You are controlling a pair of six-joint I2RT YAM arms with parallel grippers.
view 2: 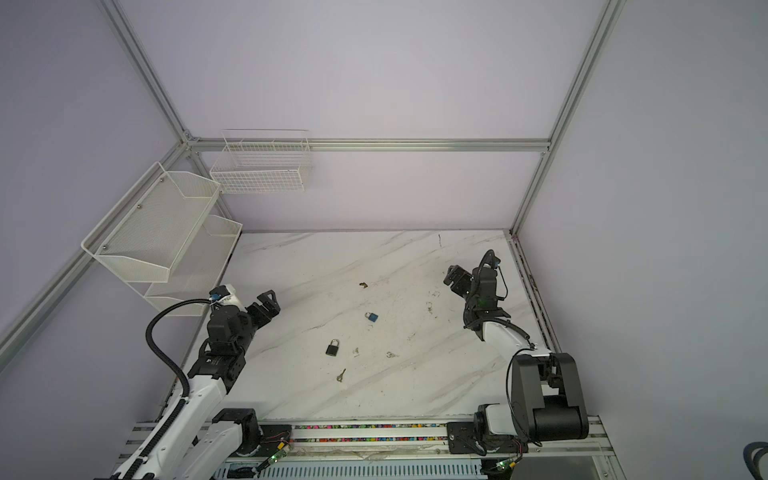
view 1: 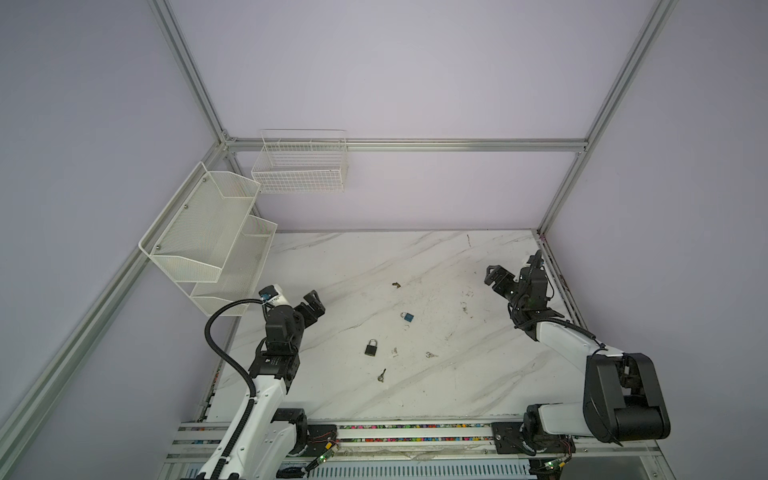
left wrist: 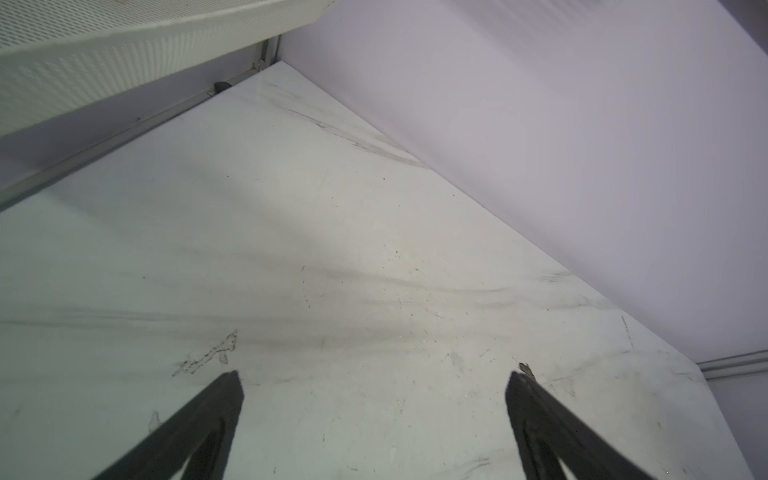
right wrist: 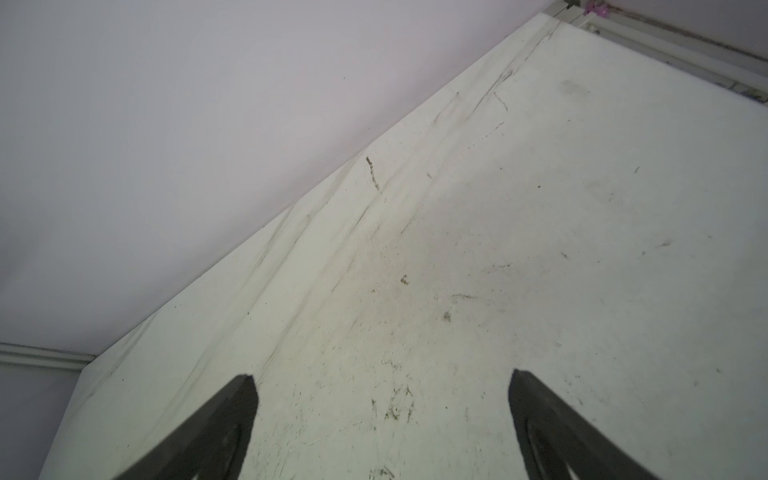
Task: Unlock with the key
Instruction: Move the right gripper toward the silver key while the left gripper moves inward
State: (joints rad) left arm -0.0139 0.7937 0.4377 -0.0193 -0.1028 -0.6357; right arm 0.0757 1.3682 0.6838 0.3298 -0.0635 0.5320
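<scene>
A black padlock (view 1: 371, 347) (view 2: 332, 348) lies flat near the middle of the marble table, and a small blue padlock (view 1: 407, 317) (view 2: 372, 316) lies behind it to the right. A key (view 1: 381, 375) (view 2: 341, 375) rests just in front of the black padlock. A silver key (view 1: 431, 354) (view 2: 391, 354) lies to its right. A small brass key (view 1: 396, 284) (view 2: 363, 284) lies farther back. My left gripper (view 1: 316, 303) (left wrist: 374, 373) hovers open at the left, far from them. My right gripper (view 1: 492, 275) (right wrist: 381, 373) hovers open at the right rear, holding nothing.
Two white mesh shelves (view 1: 208, 245) hang on the left wall above the table's left edge, close behind my left arm. A white wire basket (view 1: 300, 166) hangs on the back wall. Aluminium frame rails border the table (view 1: 457, 374).
</scene>
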